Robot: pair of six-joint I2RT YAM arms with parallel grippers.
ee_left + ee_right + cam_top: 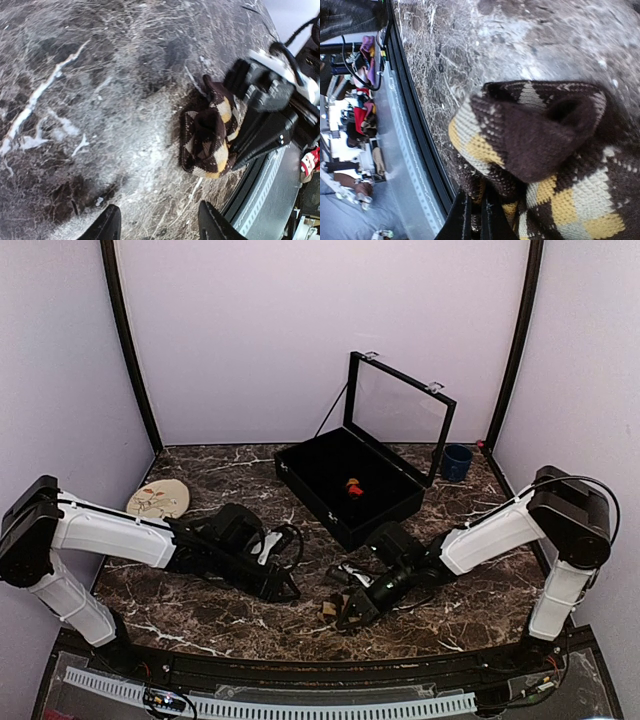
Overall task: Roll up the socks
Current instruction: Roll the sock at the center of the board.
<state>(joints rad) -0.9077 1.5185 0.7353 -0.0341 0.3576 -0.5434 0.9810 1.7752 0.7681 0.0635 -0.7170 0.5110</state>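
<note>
A rolled sock with tan and yellow diamonds (pixel 207 132) lies on the marble table (pixel 200 615) near its front edge, also visible from above as the same sock (pixel 330 608). My right gripper (pixel 475 197) is shut on a fold of that sock (pixel 540 145), and the sock fills most of the right wrist view. My left gripper (pixel 160 225) stands open a short way to the left of the bundle, with only bare marble between its fingers. A small red-and-orange sock bundle (pixel 352 488) lies inside the black box (pixel 395 508).
The black box stands at the back centre with its glass lid (pixel 400 415) raised. A blue cup (pixel 457 462) is at the back right and a round wooden disc (pixel 158 500) at the left. The table's black front rail (pixel 250 187) runs close beside the sock.
</note>
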